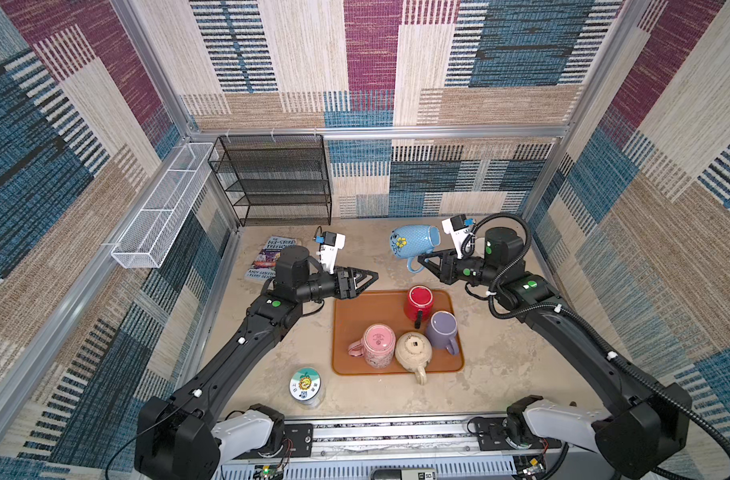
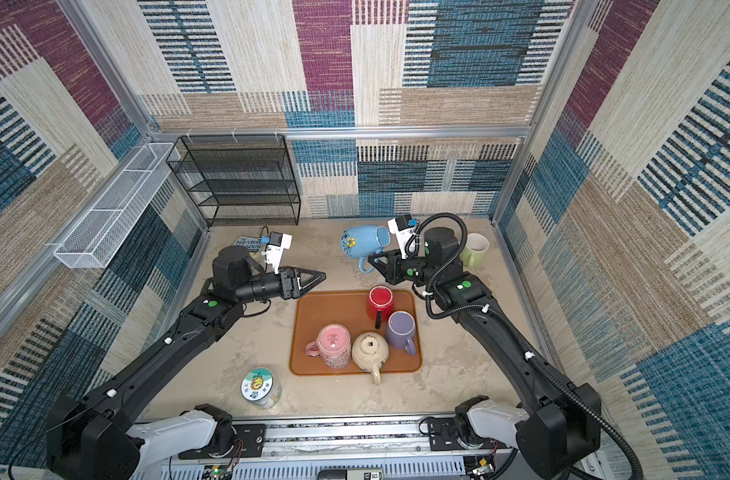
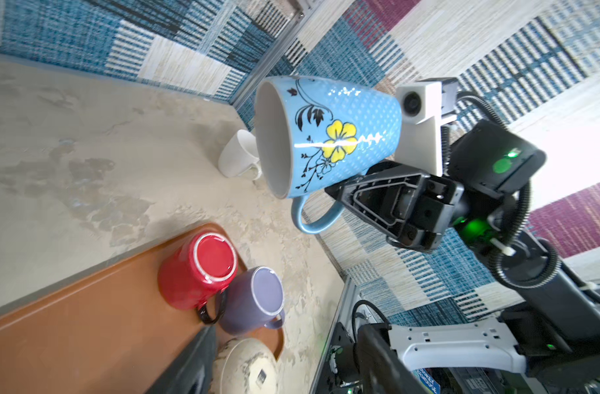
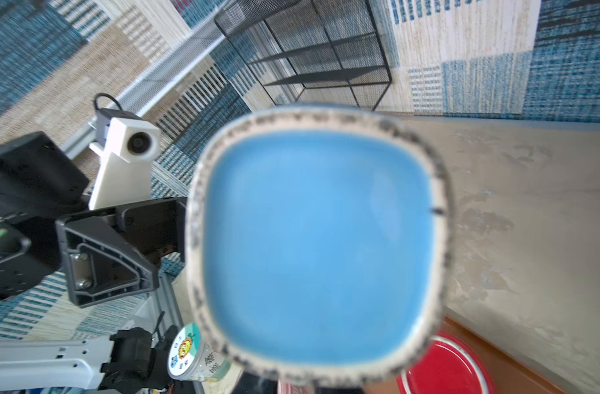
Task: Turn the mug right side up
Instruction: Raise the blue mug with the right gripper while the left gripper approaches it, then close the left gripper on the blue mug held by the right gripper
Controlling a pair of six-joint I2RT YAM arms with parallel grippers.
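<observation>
The blue mug (image 1: 413, 243) (image 2: 363, 243) with a yellow flower hangs in the air on its side over the far part of the table. Its mouth faces the left arm (image 3: 329, 136) and its square base fills the right wrist view (image 4: 319, 245). My right gripper (image 1: 421, 262) (image 2: 371, 258) (image 3: 332, 191) is shut on the mug's handle. My left gripper (image 1: 373, 275) (image 2: 322, 275) stands open and holds nothing, level with the mug and to its left, by the tray's far left corner. Its blurred fingers (image 3: 196, 361) sit wide apart.
A brown tray (image 1: 355, 316) holds red (image 1: 419, 303), purple (image 1: 442, 330), pink (image 1: 378, 345) and cream (image 1: 413, 351) mugs, all upside down. A pale mug (image 2: 475, 249) stands at the back right. A book (image 1: 272, 257), a lidded jar (image 1: 306, 385), a black mesh shelf (image 1: 276, 178) and a white wire basket (image 1: 164, 208) lie left.
</observation>
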